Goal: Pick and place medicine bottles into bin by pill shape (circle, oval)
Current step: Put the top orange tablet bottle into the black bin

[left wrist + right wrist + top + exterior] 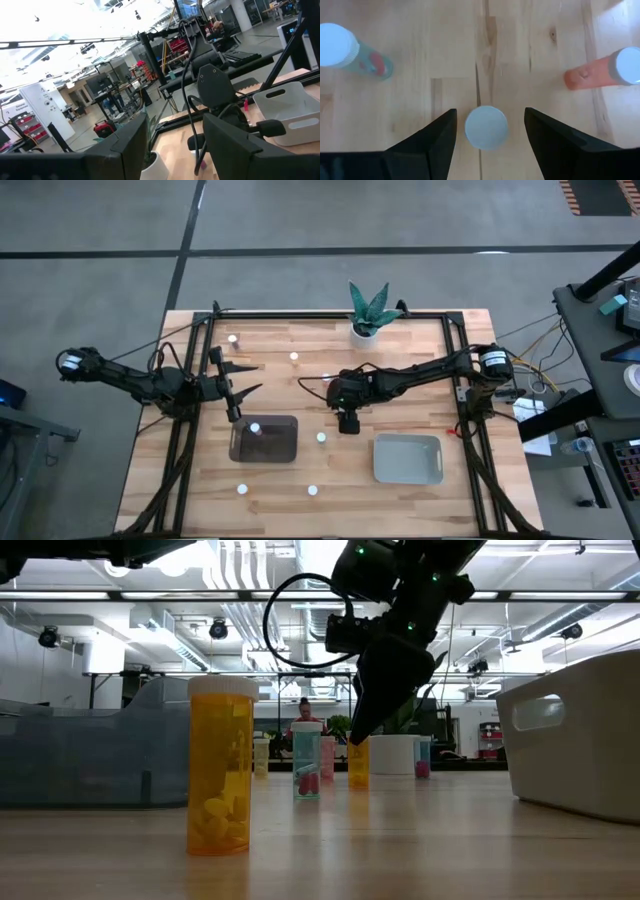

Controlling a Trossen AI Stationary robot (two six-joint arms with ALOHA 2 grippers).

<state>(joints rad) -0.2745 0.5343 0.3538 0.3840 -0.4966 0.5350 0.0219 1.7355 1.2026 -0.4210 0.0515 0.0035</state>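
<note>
Left gripper (243,386) hangs released, jaws apart, just past the dark translucent bin (265,439), which has one white-capped bottle (255,427) in it. Mid-table, right gripper (347,418) points down at a slant, fingers (432,142) spread wide and grasping nothing; a white-capped bottle (486,127) stands upright on the wood between them, untouched. Teal bottle (355,52) and orange bottle (605,71) stand either side. Pale grey-green bin (408,459) lies near the right gripper.

Wooden table (420,490) carrying two bins at its near side: a dark translucent bin (283,451) sitting left, a pale grey-green bin (408,459) sitting right. A potted plant (366,328) standing at the far edge. White-capped medicine bottles (321,437) standing scattered between them.
</note>
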